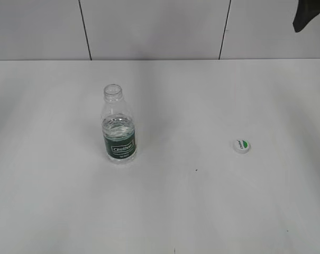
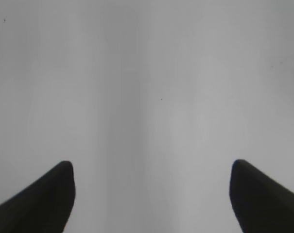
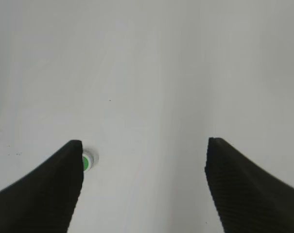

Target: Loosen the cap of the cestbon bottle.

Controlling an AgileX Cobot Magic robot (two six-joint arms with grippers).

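The Cestbon bottle stands upright on the white table left of centre, its neck open with no cap on it. The white cap with its green mark lies on the table to the right, well apart from the bottle. It also shows in the right wrist view, partly hidden behind the left finger. My right gripper is open and empty, high above the table; a dark part of its arm shows at the top right. My left gripper is open and empty over bare table, out of the exterior view.
The white table runs back to a grey panelled wall with dark vertical seams. Small dark specks mark the table surface.
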